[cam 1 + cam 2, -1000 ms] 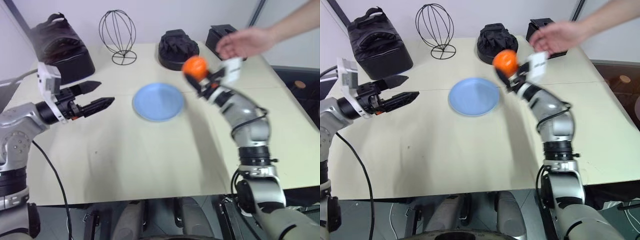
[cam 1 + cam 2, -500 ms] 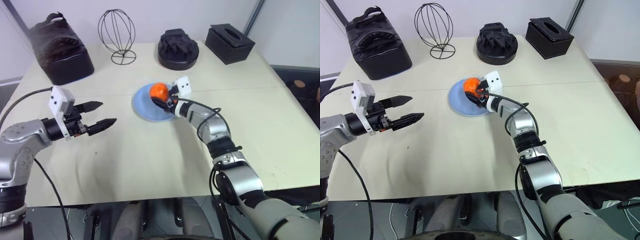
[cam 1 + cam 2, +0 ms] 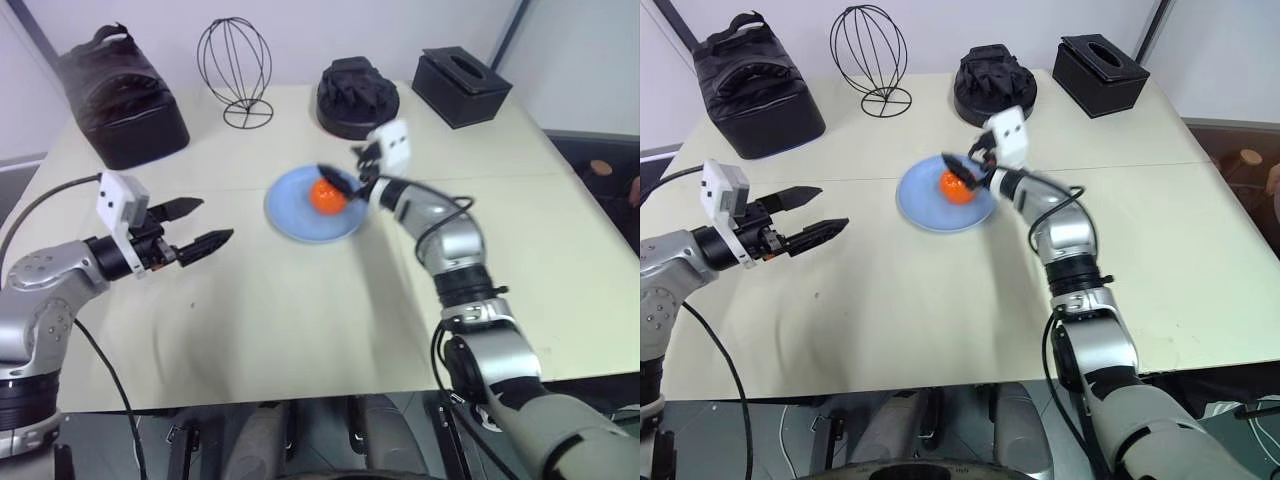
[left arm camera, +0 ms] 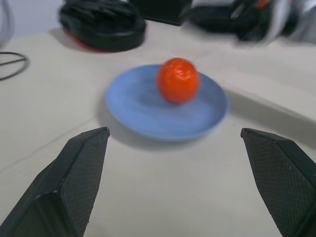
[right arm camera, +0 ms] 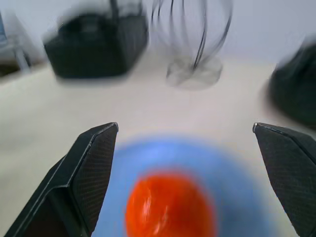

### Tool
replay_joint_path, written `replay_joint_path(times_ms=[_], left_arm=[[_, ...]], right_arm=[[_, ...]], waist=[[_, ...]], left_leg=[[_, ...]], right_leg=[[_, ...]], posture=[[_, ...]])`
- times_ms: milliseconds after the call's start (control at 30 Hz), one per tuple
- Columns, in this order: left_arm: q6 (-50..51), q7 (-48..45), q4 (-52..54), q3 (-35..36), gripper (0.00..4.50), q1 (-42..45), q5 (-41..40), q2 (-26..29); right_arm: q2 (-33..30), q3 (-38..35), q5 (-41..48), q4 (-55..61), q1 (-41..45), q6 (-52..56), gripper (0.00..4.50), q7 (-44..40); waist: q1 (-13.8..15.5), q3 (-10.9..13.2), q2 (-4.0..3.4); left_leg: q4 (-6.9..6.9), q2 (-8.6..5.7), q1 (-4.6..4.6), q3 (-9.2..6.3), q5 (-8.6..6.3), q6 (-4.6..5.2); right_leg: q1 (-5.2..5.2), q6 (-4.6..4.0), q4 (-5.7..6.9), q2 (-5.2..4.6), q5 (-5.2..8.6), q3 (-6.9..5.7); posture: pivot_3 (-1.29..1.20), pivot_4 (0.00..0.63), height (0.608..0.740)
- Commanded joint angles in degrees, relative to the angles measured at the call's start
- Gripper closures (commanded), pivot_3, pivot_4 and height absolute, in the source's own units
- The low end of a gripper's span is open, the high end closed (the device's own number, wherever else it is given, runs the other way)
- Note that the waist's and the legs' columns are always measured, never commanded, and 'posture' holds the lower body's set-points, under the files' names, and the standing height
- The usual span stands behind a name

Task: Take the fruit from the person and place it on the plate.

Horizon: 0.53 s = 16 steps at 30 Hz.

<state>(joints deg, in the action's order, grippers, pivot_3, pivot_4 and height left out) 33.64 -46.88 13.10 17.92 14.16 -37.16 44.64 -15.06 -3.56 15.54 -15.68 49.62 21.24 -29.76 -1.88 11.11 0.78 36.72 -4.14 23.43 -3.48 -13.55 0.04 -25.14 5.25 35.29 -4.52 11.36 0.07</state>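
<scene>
Fruit resting on the plate, right of its centre, just below and ahead of the right gripper, fingers spread wide and clear of it. Left gripper also open (well off to the side); withdrawal probably straight up.

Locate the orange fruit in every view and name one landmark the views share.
Left eye view: the fruit sits right of centre on the plate.
Right eye view: same spot.
Left wrist view: upper middle.
Right wrist view: low centre.
Shared landmark: the blue plate under it.
</scene>
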Motion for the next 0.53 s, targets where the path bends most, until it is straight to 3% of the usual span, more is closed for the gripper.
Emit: replay_joint_path(times_ms=[33,300,533], left_arm=[[-2.95,2.61,0.12,2.86,0.00,-0.45,1.59,-0.90],[-6.68,9.80,-1.72,4.41,0.00,-0.89,4.79,-5.35],[-11.63,11.81,-6.53,2.80,0.00,-1.40,9.04,-8.05]], right_arm=[[-4.88,-4.11,3.18,12.41,-4.24,5.17,0.03,0.00],[-12.53,-9.72,4.03,21.22,-18.51,7.11,0.03,0.68],[-13.41,-7.93,1.47,19.44,-21.93,3.61,0.03,0.90]], waist=[[0.49,0.00,0.01],[1.10,-0.01,0.01],[1.08,-0.01,0.01]], left_leg=[[-0.01,0.00,0.00,0.00,0.00,0.01],[0.00,0.02,-0.01,0.04,0.00,0.02],[0.01,0.03,-0.02,0.07,0.00,0.03]], right_leg=[[0.01,0.00,-0.01,-0.01,0.01,0.00],[0.06,-0.01,-0.06,-0.04,0.01,0.01],[0.07,0.00,-0.06,-0.01,0.01,0.01]], posture=[[0.00,0.150,0.740],[0.00,0.150,0.740],[0.00,0.150,0.740]])
